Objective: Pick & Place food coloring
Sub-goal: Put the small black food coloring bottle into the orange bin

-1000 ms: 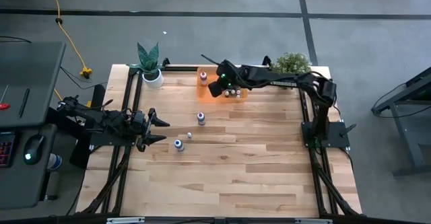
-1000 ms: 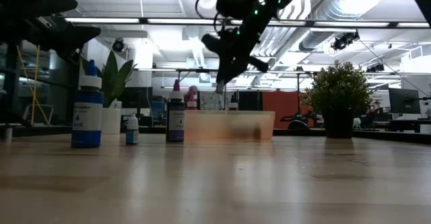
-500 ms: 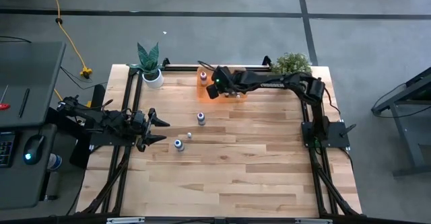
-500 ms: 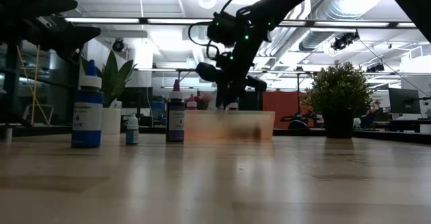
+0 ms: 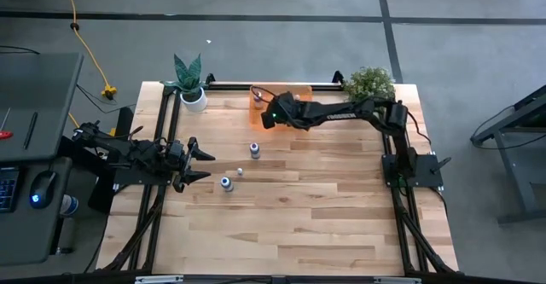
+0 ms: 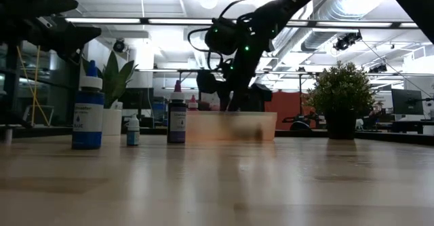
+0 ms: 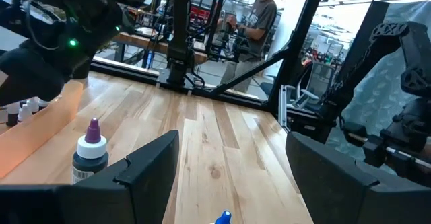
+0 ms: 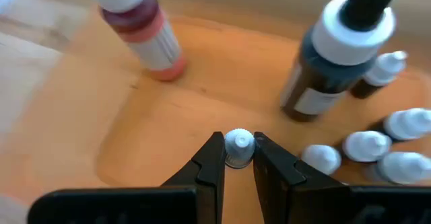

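Between gripper point(image 8: 234, 158) fingers, white-capped dropper point(image 8: 238, 145)

You see a translucent orange plastic tray point(image 8: 81, 109) holding a red-bodied ribbed dropper bottle point(image 8: 145, 32) with a white cap, a dark-bodied bottle point(image 8: 337, 56) with a white collar and black tip, and small whitish droppers point(image 8: 363, 146); the black gripper fingers point(image 8: 209, 167) flank a white-capped tiny bottle point(image 8: 239, 145)

Right tool point(image 8: 238, 158) pinched, left tool point(image 5: 198, 165) spread.
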You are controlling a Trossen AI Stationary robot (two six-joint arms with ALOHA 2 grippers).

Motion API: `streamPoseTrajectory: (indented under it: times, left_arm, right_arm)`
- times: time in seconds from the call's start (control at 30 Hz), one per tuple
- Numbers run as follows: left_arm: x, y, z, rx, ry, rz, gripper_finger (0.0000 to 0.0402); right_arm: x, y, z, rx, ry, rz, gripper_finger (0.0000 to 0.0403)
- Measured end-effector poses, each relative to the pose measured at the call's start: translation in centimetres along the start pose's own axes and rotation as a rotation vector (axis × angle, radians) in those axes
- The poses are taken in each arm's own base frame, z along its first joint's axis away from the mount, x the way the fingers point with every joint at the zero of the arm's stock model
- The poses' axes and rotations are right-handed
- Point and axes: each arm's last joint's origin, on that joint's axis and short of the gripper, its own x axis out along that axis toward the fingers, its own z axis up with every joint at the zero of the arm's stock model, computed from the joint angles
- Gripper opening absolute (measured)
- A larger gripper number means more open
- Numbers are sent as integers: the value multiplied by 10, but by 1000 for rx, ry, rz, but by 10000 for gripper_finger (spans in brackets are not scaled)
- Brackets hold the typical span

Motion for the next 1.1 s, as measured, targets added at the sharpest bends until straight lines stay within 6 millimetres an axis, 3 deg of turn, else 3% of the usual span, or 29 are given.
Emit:
streamPoseTrajectory:
  times: [0.17,1.1]
  left_arm:
    - [0,0,0,0,0,0,271]
    - [0,0,0,0,0,0,271]
  right_arm:
    - [2,-1,-12,7,-16,-11,51]
    - [0,-2,-19,12,30,-25,56]
